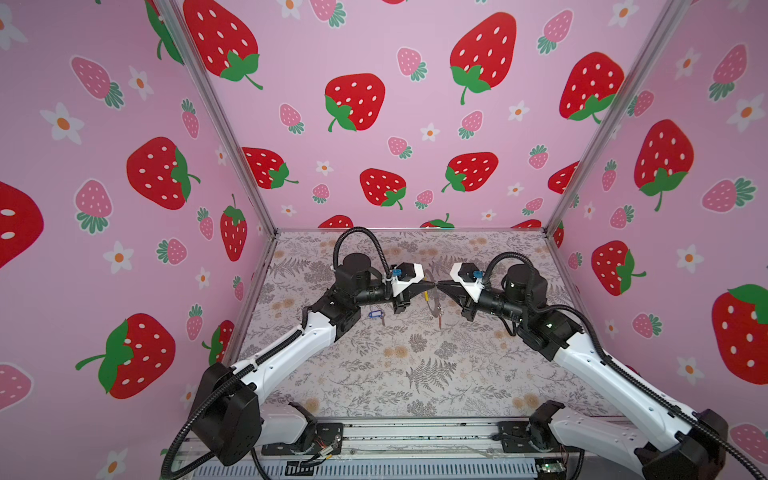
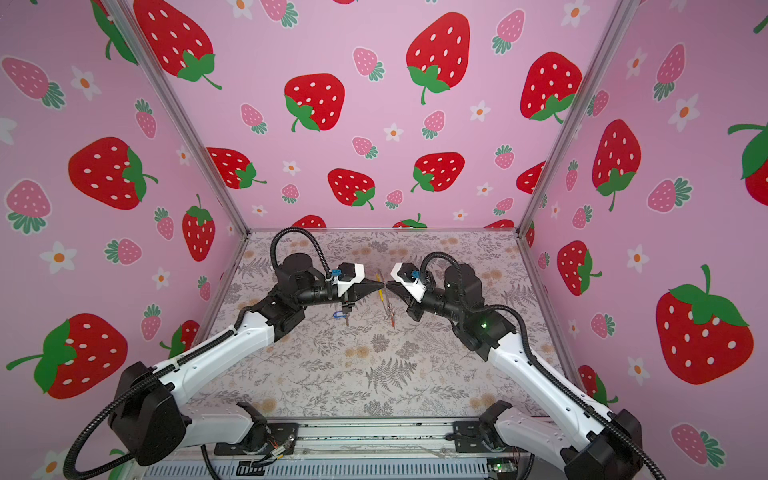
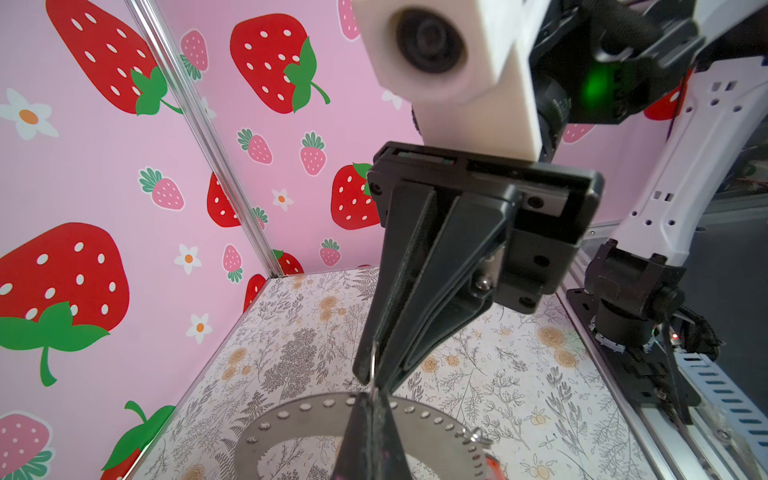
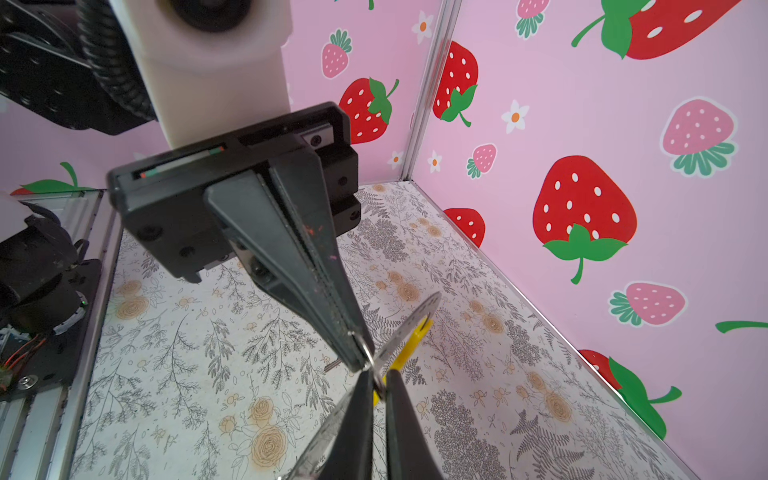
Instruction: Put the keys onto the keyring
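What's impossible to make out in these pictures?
- Blue-tagged key: blade too small in both top views.
- Red tag: cut off by the left wrist view's edge.
- Keyring: partly behind the left gripper there; edge-on and thin in top views.

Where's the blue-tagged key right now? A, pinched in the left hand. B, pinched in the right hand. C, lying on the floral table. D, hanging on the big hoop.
C: in both top views the blue-tagged key lies flat on the floral table, with nothing gripping it.
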